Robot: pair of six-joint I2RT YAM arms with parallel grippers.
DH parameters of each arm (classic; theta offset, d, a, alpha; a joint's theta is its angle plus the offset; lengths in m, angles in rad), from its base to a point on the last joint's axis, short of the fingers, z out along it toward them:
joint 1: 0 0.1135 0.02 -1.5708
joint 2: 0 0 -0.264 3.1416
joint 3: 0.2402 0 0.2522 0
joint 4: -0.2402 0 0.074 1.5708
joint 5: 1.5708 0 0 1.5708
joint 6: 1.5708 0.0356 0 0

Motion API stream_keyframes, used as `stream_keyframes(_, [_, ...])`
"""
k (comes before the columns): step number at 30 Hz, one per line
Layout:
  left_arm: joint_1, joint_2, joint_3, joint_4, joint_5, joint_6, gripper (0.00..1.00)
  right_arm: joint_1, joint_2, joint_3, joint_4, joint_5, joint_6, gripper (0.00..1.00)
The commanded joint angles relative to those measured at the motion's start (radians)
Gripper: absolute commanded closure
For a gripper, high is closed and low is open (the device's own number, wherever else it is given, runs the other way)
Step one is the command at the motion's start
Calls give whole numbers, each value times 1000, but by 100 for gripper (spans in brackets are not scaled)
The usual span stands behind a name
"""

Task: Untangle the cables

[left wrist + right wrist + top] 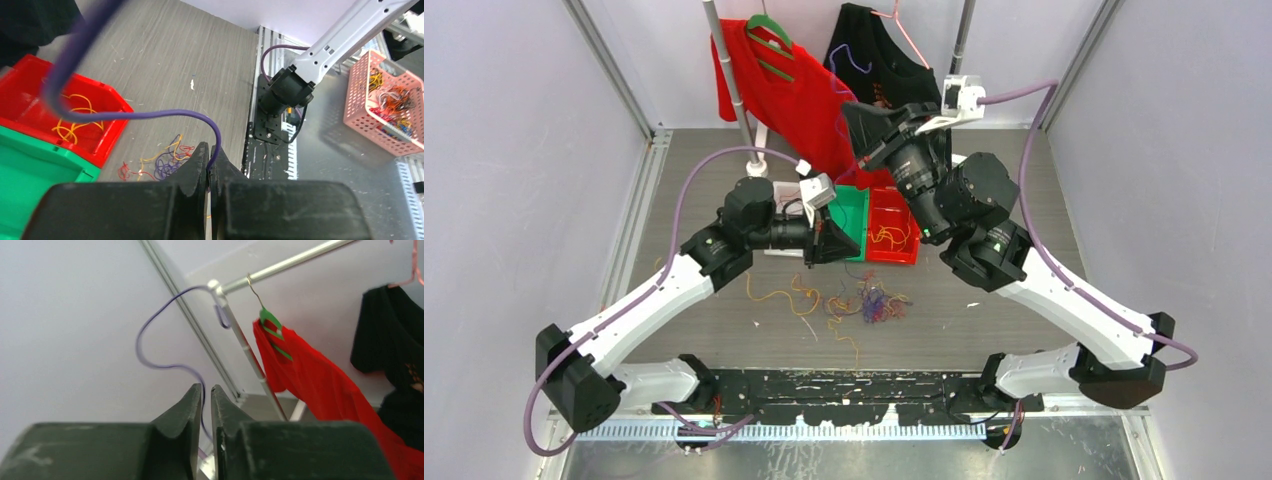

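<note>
A tangle of thin red, yellow and purple cables (872,298) lies on the table between the arms, also seen in the left wrist view as cables (160,162). One long purple cable (165,114) is lifted out of it. My left gripper (210,162) is shut on it, well above the table. The purple cable (852,62) rises to my right gripper (846,108), held high at the back. In the right wrist view the purple cable (150,325) runs through the narrow gap of the right gripper (206,390), whose jaws stand slightly apart, wider than the strand.
A red bin (892,258) holding yellow strands sits right of the green one. Loose orange strands (789,295) lie left of the tangle. A red shirt (784,90) and a black shirt (874,55) hang on a rack at the back. A pink basket (385,105) stands off the table.
</note>
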Motion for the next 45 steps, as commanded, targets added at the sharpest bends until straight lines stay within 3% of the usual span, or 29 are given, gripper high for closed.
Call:
stream_keyframes(1, [9,-71,71,-63,37,130,100,-30,-103,-132,-48,-80,-20,72])
stream_keyframes(6, [52,-60,240,-182,60,219,100,-46,-233,-375,-139,-254,-66,32])
stream_keyframes(8, [63,-58,297,-206,48,251,100,-45,-308,-476,-143,-313,-74,22])
stream_keyframes(15, [74,-50,473,-303,32,307,100,-47,-477,-721,-135,-378,-133,10])
stream_keyframes(20, [74,-53,533,-359,45,321,100,-47,-461,-770,-106,-386,-167,9])
stream_keyframes(33, [74,-49,626,-473,67,330,100,-46,-204,-714,148,-590,-145,10])
stream_keyframes(36, [75,-47,645,-484,68,331,100,-45,-144,-694,188,-558,-139,19])
stream_keyframes(41, [72,-44,697,-490,68,305,100,-46,-64,-722,307,-510,-106,49])
stream_keyframes(45, [74,-36,772,-523,58,304,100,-45,-32,-789,385,-497,-69,54])
